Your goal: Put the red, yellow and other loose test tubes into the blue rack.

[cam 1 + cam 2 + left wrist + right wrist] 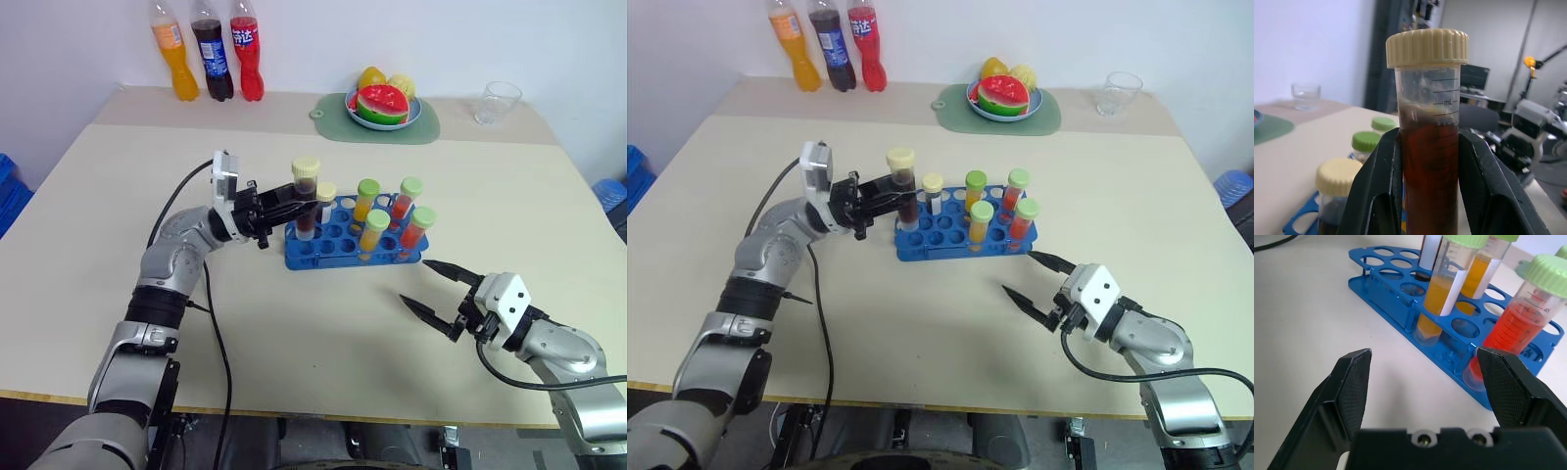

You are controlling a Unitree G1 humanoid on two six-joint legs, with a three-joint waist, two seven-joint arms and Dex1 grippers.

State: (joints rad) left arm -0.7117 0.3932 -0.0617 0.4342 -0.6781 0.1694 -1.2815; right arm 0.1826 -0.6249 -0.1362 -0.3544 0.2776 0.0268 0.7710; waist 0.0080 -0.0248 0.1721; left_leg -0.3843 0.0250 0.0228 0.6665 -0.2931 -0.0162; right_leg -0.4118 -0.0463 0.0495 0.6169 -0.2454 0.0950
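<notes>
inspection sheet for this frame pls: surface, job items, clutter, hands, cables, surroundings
Surface: beige table.
Job items: blue rack holds five capped tubes; brown tube held upright over the rack's left end.
Clutter: three soda bottles, fruit plate on a green mat, glass.
Hands: left hand shut on the brown tube; right hand open, empty.
Cables: black cable along the left arm.
Surroundings: blue crates beside the table.

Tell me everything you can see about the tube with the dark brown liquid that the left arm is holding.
The clear plastic tube of dark brown liquid has a ribbed cream screw cap and printed volume marks with "mL" on its wall. The liquid fills it to just below those marks. It stands upright, clamped at mid-body between the black jaws of the left gripper, above the left end of the bright-blue plastic rack, next to another cream-capped tube there.
</notes>
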